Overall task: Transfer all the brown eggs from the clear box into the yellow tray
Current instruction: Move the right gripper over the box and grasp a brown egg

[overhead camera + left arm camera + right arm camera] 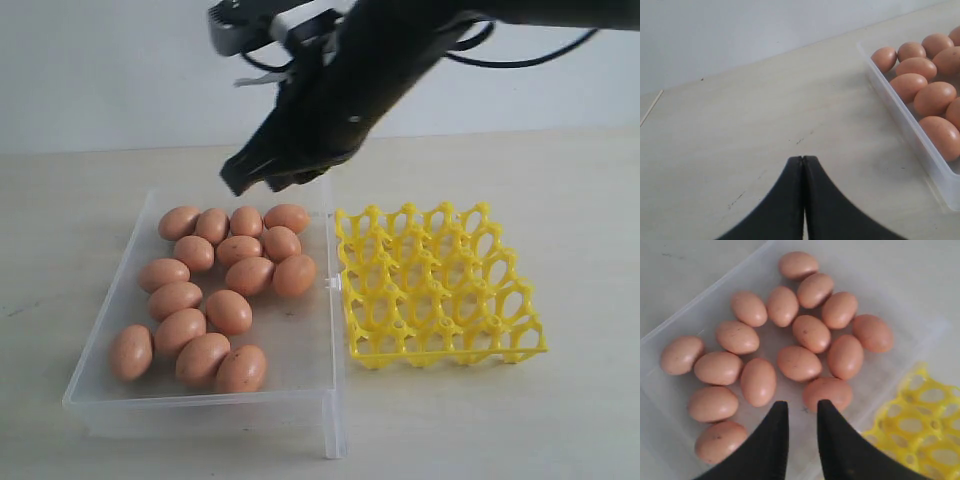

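Hovering my right gripper point(802, 407) over the clear box point(705, 297), jaws parted a little, holding nothing. All the brown eggs point(800, 362) lie below me, packed close and touching, and the nearest sits just ahead of my tips. The yellow tray point(445, 355) stands empty off to my side, just beside the box wall. Risk now: this narrow gap could clip an egg's top, shove it into its neighbours, or pinch two together. My left gripper point(803, 160) is closed on nothing, outside the box.

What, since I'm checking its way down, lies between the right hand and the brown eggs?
Nothing: only air. The right wrist view shows the brown eggs straight beyond the right hand, unobstructed; the exterior view agrees.
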You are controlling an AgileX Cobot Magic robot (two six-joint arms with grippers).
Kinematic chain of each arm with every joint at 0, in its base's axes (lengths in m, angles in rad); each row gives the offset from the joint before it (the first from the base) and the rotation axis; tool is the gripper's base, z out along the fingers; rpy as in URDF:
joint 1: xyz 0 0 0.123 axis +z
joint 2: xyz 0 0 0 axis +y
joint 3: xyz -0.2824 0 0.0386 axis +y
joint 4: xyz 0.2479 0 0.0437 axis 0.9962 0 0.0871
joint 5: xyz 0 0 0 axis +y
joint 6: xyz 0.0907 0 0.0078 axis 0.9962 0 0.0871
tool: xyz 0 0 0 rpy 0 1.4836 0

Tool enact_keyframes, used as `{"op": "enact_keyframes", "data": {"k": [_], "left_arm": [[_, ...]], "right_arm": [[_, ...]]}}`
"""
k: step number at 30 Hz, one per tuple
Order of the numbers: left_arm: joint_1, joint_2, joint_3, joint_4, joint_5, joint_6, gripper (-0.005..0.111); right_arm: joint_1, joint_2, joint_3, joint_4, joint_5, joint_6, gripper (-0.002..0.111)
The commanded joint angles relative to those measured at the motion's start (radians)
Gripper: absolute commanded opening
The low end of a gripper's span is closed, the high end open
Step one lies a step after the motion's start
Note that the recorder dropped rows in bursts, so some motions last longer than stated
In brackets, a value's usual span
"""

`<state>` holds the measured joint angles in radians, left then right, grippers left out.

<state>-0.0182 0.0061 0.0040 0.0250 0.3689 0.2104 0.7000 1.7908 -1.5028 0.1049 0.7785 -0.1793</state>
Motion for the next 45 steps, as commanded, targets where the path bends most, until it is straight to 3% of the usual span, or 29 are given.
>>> {"op": "enact_keyframes", "data": {"k": [1, 6, 17, 45], "left_arm": [[-0.002, -0.006, -0.004, 0.0, -0.008, -0.006, 0.0], [-0.002, -0.006, -0.004, 0.0, -0.008, -0.006, 0.0], [-0.002, -0.006, -0.004, 0.0, -0.008, -0.006, 0.0], [-0.002, -0.006, -0.004, 0.0, -0.008, -0.006, 0.0]], "right_arm": [[0.009, 0.229, -0.289, 0.046, 0.171, -0.035, 0.04], [0.014, 0.412, -0.541, 0.041, 0.276, -0.028, 0.058], [0.021, 0.678, -0.854, 0.109, 0.287, 0.071, 0.058], [0.021, 0.819, -0.919, 0.097, 0.153, 0.098, 0.055]]}}
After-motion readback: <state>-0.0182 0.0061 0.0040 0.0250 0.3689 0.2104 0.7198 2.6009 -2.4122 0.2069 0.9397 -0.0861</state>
